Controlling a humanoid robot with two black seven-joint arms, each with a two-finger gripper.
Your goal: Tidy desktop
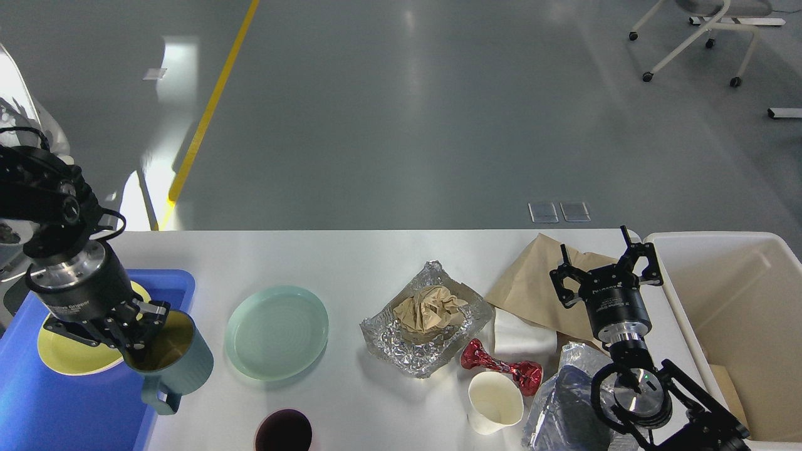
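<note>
My left gripper (145, 338) clamps the rim of a grey-green mug (174, 363), holding it tilted over the right edge of the blue tray (75, 413), where a yellow plate (66, 351) lies. My right gripper (606, 266) hangs with fingers spread and nothing between them over the brown paper bag (532, 285). The desktop (351, 257) stretches under everything, bearing a pale green plate (277, 332), a foil tray (401, 344) with crumpled paper, a red wrapper (501, 366) and a paper cup (495, 404).
</note>
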